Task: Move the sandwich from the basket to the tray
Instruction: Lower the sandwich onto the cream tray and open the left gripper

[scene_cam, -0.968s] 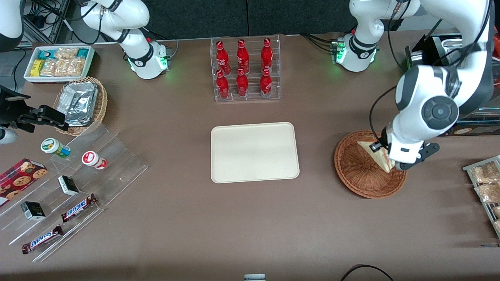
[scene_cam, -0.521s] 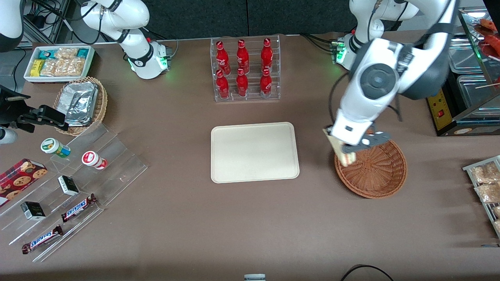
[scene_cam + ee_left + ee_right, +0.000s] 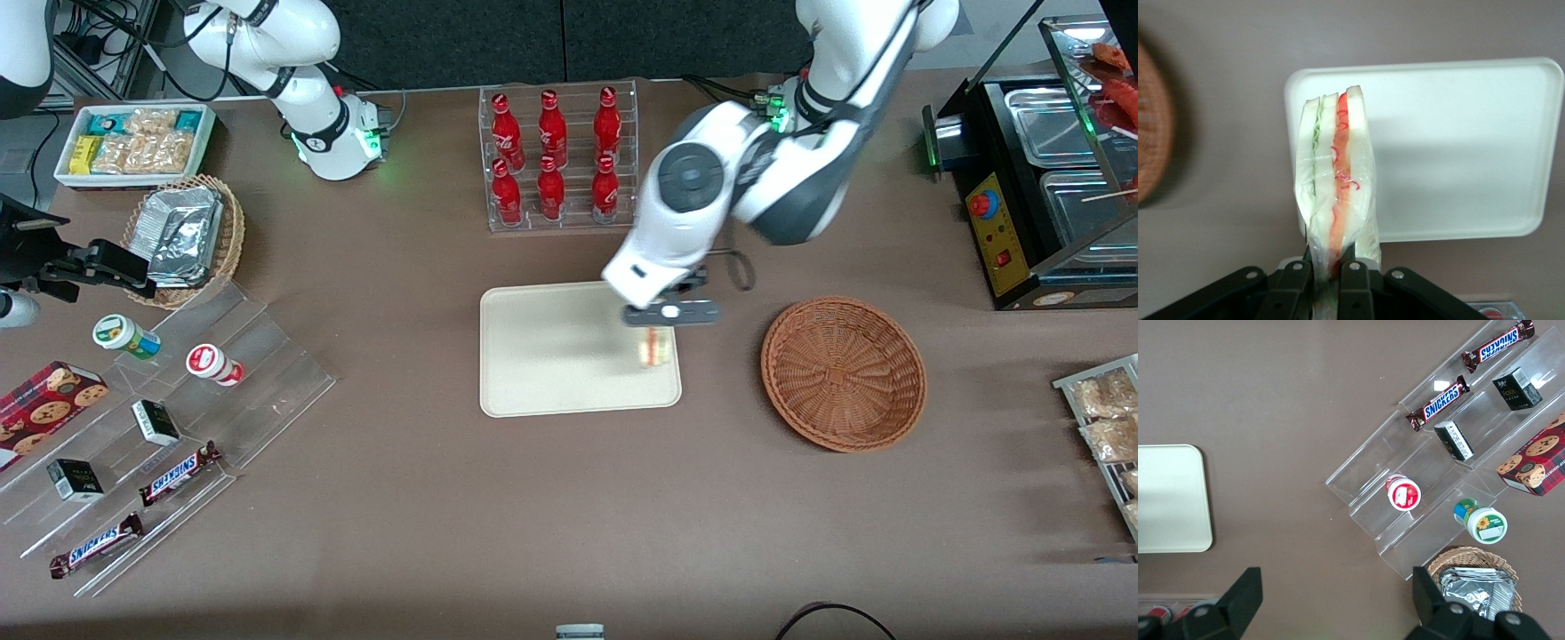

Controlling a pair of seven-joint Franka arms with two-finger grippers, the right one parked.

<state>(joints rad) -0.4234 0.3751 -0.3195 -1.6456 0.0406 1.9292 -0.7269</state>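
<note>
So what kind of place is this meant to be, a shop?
Probably a mock snack kiosk built for robot trials: a rack of red bottles, Snickers bars on clear display steps, and a hot-food counter. The left arm's end effector holds a wrapped sandwich over the tray.

Brown table (image 3: 427, 533). The gripper (image 3: 656, 331) is held above the tray's (image 3: 551, 356) edge nearest the basket (image 3: 843, 373), clamped on the sandwich (image 3: 655, 347). Tray lies directly under the gripper; basket sits well apart from it, toward the working arm's end. A bottle rack (image 3: 560, 160) is set farther from the front camera than the gripper. Clear stepped shelves (image 3: 258, 373) and a foil-packet basket (image 3: 182, 236) are placed toward the parked arm's end.
</note>
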